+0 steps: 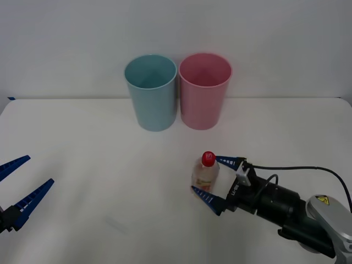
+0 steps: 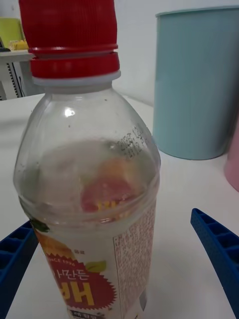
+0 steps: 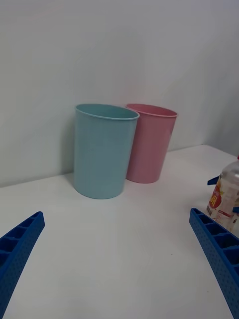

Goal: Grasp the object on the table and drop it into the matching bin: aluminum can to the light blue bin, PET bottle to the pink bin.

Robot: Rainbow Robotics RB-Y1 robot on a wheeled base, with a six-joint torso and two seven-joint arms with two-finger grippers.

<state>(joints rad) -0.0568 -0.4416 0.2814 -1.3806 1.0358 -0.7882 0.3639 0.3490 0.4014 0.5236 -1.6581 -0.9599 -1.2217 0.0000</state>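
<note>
The PET bottle stands upright on the white table, clear with a red cap and an orange-pink label. My right gripper is open around it, one blue finger on each side, not touching. In the right wrist view the bottle looms close between the two fingertips. The pink bin and the light blue bin stand side by side at the table's far edge. My left gripper hangs open at the near left, far from the bottle. The left wrist view shows both bins and the bottle.
A black cable runs from the right wrist across the table's right side. A plain white wall rises behind the bins. Bare tabletop lies between the bottle and the bins.
</note>
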